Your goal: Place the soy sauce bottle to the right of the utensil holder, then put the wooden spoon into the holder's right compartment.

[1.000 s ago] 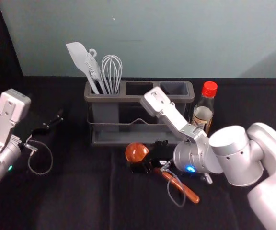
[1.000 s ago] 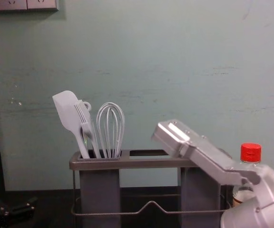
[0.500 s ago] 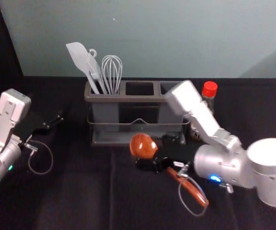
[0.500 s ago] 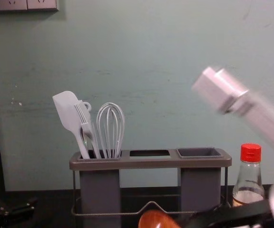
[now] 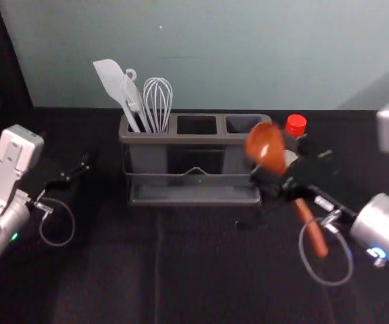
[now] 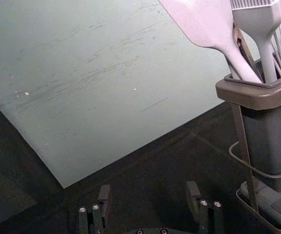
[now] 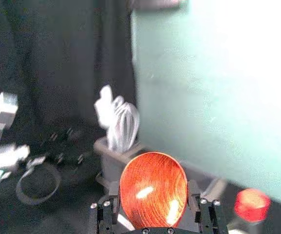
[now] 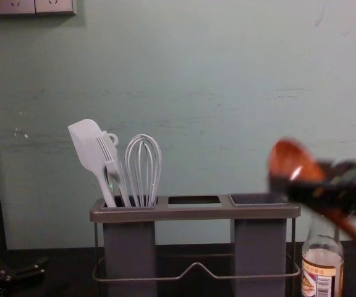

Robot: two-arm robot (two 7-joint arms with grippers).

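Your right gripper [image 7: 153, 192] had its jaws closed on the wooden spoon [image 5: 265, 145], up off the tabletop [image 5: 80, 283] near the right end of the utensil holder [image 8: 172, 213]. The spoon's bowl was uppermost and its handle [image 5: 313, 233] slanted down, toward you and to the right. The soy sauce bottle [image 8: 320, 275] stood upright just right of the holder, so that half looked done, and the spoon was the step in hand.

To do it well, you needed to lift until the handle's end cleared the rim, swing the handle toward upright, and centre it over the right compartment [image 8: 260, 247] before lowering. Going in slanted, it would likely have caught the front edge and twisted in your grip. The bottle was close behind the jaws, so a wide turn risked knocking it. Your left gripper [image 6: 148, 190] sat idle left of the holder, jaws apart.
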